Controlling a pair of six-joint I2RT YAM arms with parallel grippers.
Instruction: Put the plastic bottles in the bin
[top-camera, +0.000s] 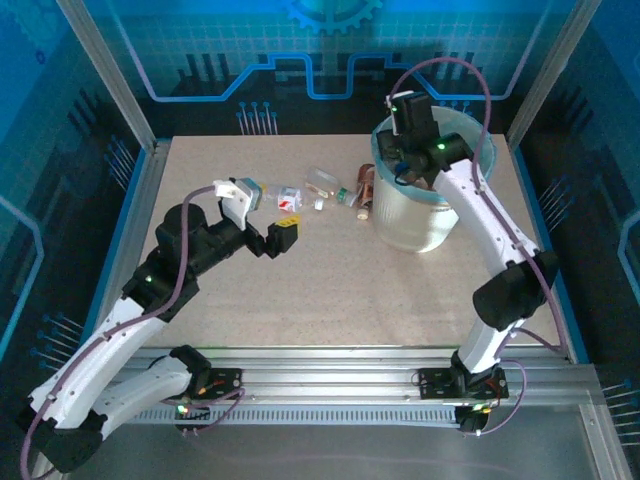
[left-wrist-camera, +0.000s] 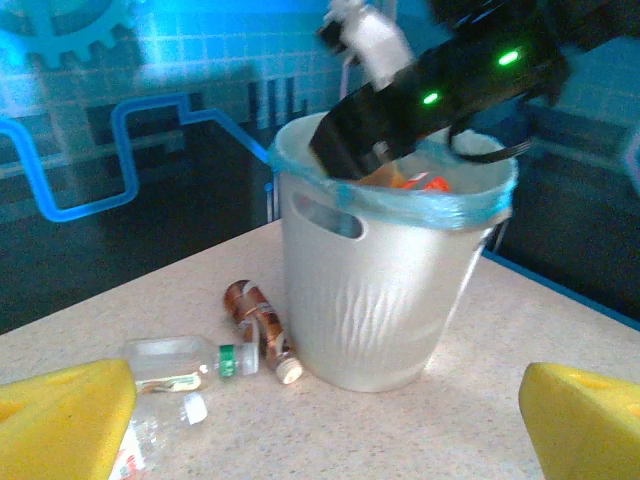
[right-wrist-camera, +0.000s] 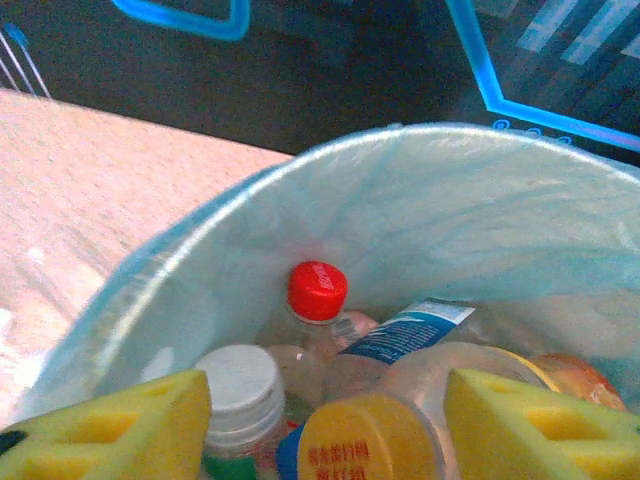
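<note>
The bin (top-camera: 425, 215), a white bucket with a light blue liner, stands at the back right. My right gripper (top-camera: 403, 160) reaches down into its mouth. Its yellow fingers (right-wrist-camera: 110, 430) stand apart, so the right gripper (right-wrist-camera: 328, 430) is open. Below them lie plastic bottles with a red cap (right-wrist-camera: 318, 292), a white cap (right-wrist-camera: 238, 390) and a yellow cap (right-wrist-camera: 365, 440). Left of the bin (left-wrist-camera: 380, 300) lie a brown bottle (left-wrist-camera: 258, 318) and a clear green-banded bottle (left-wrist-camera: 185, 362). My left gripper (top-camera: 282, 232) hovers open and empty near them, shown as the left gripper (left-wrist-camera: 325, 430) facing the bin.
More small bottles (top-camera: 290, 198) lie in a row across the back of the table, from beside my left wrist to the bin's foot. A raised blue rail (top-camera: 130, 220) edges the table. My right arm (left-wrist-camera: 440, 90) hangs over the bin's rim.
</note>
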